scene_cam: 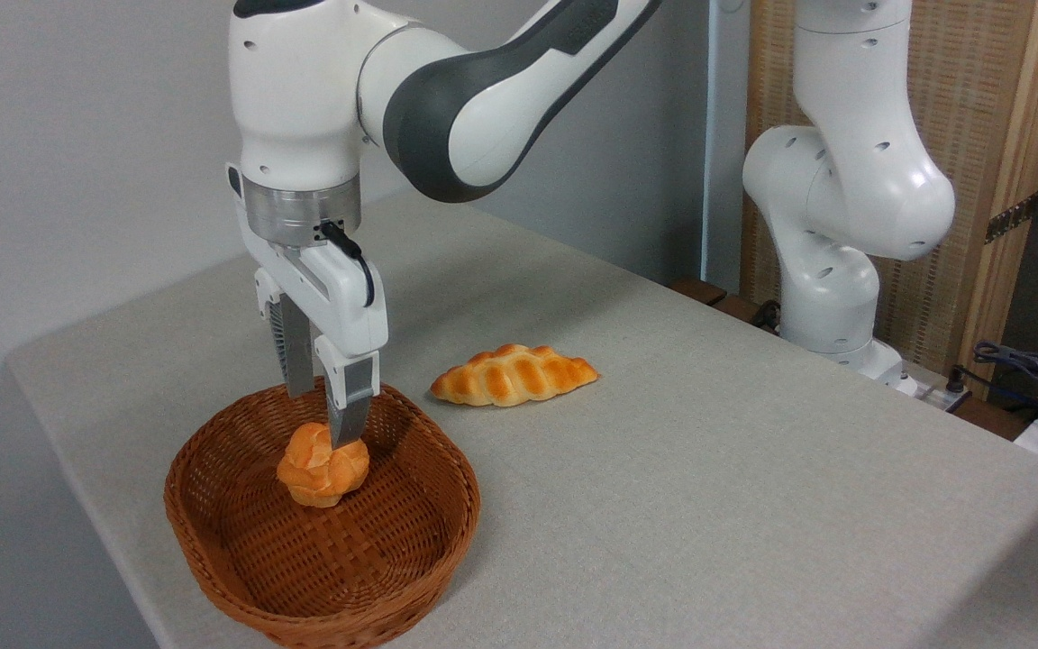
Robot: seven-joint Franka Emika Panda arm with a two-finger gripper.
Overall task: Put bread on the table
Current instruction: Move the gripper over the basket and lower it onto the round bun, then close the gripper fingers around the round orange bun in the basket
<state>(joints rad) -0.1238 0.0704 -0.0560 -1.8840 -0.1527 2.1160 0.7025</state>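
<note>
Now tool [325, 424] above bread [323, 467].

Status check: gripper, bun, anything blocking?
Gripper over wicker basket, fingers above round bun; grip unconfirmed. Bun not yet on table. Braided loaf beside basket, clear.

We see the bread [323, 466], a small round orange-golden bun with a knotted, rosette-like top, sitting upright inside a brown woven basket [411, 550], towards its back half. The basket rests near the front left corner of the table [753, 469], a broad flat top covered in light grey-beige fabric.
</note>
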